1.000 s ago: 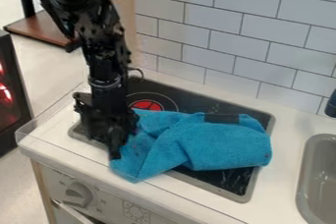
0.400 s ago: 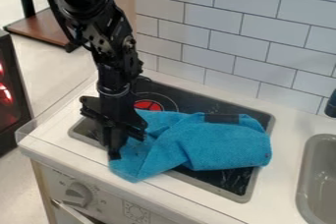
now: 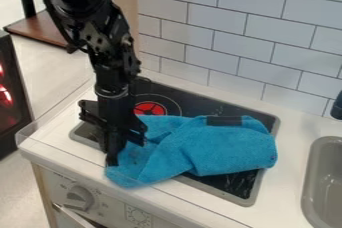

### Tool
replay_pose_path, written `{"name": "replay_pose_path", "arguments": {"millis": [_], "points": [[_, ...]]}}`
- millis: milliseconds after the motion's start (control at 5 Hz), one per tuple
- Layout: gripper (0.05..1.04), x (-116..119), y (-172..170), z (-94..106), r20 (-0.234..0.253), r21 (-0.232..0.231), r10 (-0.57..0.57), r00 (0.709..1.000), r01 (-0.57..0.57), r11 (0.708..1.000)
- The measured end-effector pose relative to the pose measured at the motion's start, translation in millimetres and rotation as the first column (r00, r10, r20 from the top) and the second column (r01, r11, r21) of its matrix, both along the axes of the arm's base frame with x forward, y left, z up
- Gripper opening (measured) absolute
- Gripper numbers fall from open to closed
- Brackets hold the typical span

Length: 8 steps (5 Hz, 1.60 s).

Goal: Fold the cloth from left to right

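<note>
"Cloth (image 3: 220,147), blue and rumpled: where is it laid?"

"Across the black stove top (image 3: 207,104), with its near left corner carried over the frame onto the white counter (image 3: 53,129). The right part is heaped thicker, and a slanting crease is seen between that part and the left corner."

"And the pincer (image 3: 113,159)?"

"It is placed low at the cloth's left side, its tip against the fabric near the corner. The fabric is gripped there."

"Which step is in hand, then?"

"The left edge is being dealt with, it is judged: either the take-up or the setting-down of that edge. A neat fold from left to right is not seen; the left corner is left spread out, so the job is judged unfinished."

"What is called for next?"

"A sure hold on the left edge should be kept. Then the edge should be raised a little and carried rightward over the thicker part, and let go there. If too little fabric is caught, the corner may be dropped; if it is pulled too low, the whole cloth may be dragged and bunched."
</note>
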<state>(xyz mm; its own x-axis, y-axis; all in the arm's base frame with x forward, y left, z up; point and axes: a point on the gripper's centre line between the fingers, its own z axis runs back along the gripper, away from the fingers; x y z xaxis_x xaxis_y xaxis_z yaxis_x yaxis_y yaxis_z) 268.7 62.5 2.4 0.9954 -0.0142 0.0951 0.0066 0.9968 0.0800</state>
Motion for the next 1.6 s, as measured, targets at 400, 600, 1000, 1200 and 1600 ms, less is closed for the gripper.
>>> {"name": "replay_pose_path", "arguments": {"millis": [400, 600, 1000, 1200, 1600], "points": [[0.051, 10.5, -8.7, 43.5, 0.059, -0.058, 0.024, 0.998, -0.021, 0.998], [0.051, 20.4, -19.3, 63.6, 0.087, -0.089, 0.032, 0.996, -0.024, 0.996], [0.051, 40.1, -83.4, 94.3, 0.123, -0.163, -0.056, 0.991, 0.076, 0.984], [0.051, 55.6, -111.8, 107.1, 0.163, -0.186, -0.096, 0.982, 0.126, 0.974], [0.051, 81.8, -162.0, 80.2, 0.138, -0.182, -0.169, 0.976, 0.192, 0.964]]}}
